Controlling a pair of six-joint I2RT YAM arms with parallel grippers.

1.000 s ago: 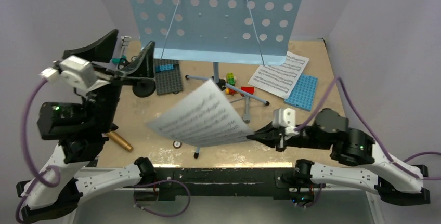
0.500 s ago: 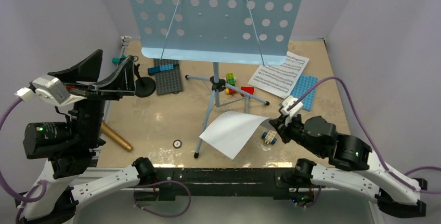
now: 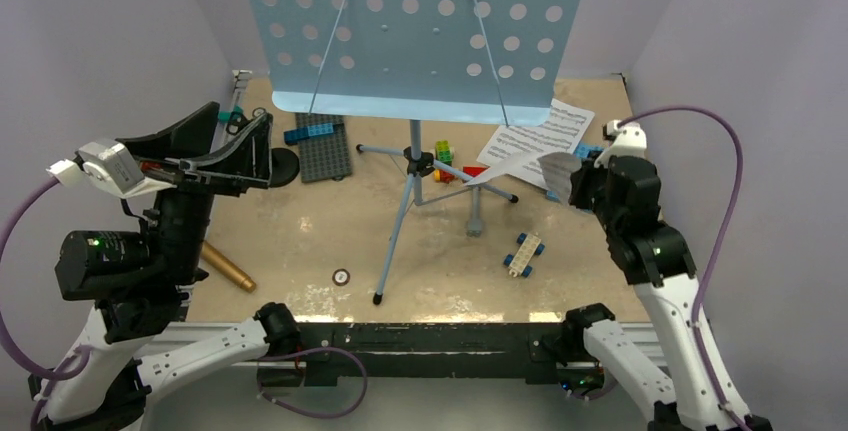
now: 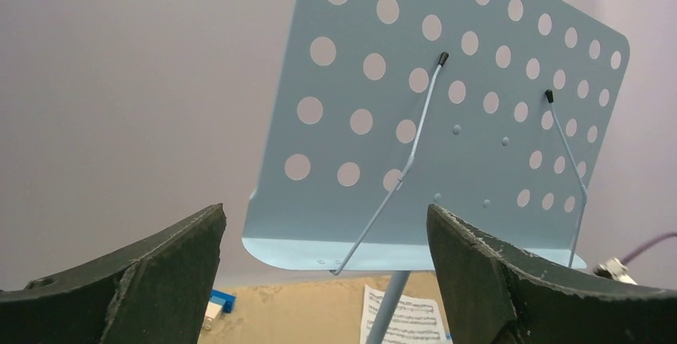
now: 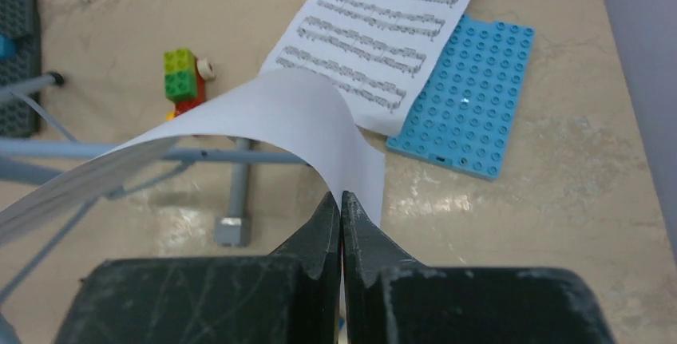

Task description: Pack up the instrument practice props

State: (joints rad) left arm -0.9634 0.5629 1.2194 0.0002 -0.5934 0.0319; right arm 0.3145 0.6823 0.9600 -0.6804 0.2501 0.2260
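Observation:
The light-blue perforated music stand [image 3: 415, 21] stands at the table's back middle on its tripod [image 3: 412, 196]; it also fills the left wrist view [image 4: 447, 120]. My right gripper [image 3: 575, 179] is shut on a white sheet-music page [image 3: 520, 166], held curled above the table at the right; the right wrist view shows the page [image 5: 303, 116] pinched between the jaws. A second page [image 3: 540, 141] lies flat beneath [image 5: 383, 33]. My left gripper [image 3: 245, 141] is open and empty, raised at the left. The gold-brown microphone [image 3: 228, 269] lies at the front left. The black mic stand base [image 3: 283, 165] sits behind the left gripper.
A dark grey baseplate [image 3: 325, 151] lies left of the tripod and a blue baseplate [image 5: 465, 108] at the right. Coloured bricks [image 3: 445, 163] sit by the tripod hub, a white-and-blue brick [image 3: 523, 251] front right, a small round piece [image 3: 342, 275] near front.
My right arm has swung down and back to the right, carrying the page from the front middle to above the flat page. My left gripper has shifted slightly.

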